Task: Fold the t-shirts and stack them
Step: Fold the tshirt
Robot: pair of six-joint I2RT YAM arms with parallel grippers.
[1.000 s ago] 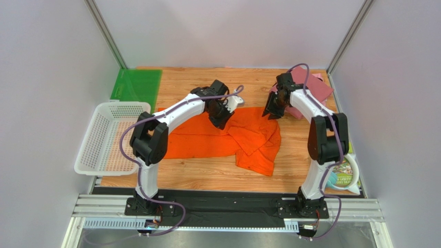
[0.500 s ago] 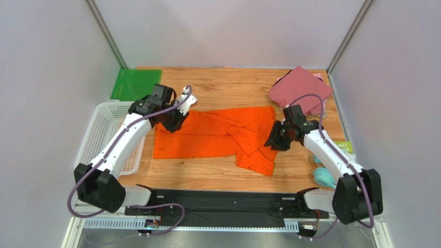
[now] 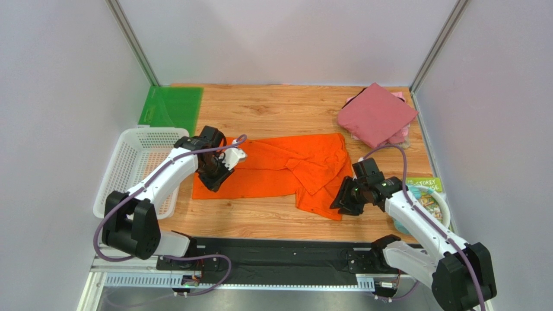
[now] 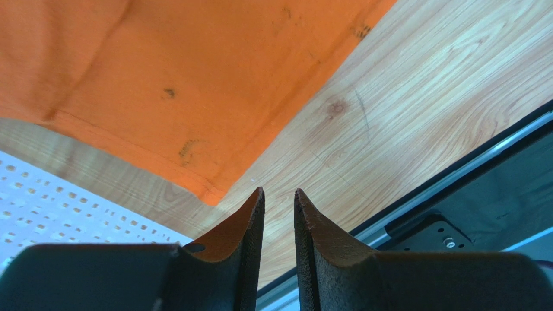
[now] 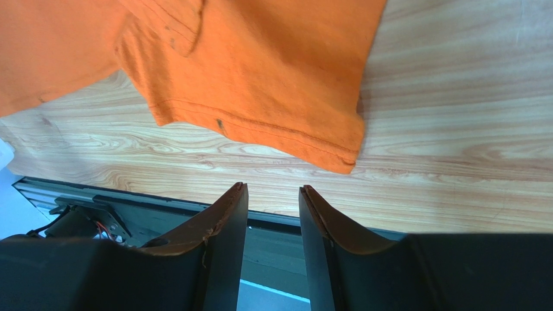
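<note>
Wooden counter carrying the orange t-shirt, spread between the two grippers and rumpled over itself on the side nearer the right gripper. White basket just outboard of the left gripper. Folded maroon t-shirt well beyond the right gripper. Left gripper at the orange shirt's corner, jaws slightly apart, empty; right gripper at its hem, jaws apart, empty

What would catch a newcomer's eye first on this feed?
The bright orange t-shirt sprawled across the middle of the wooden table, its right side rumpled. The left claw and the right claw hang empty, slightly parted, by its near corners. A folded maroon t-shirt sits in the far right corner.
</note>
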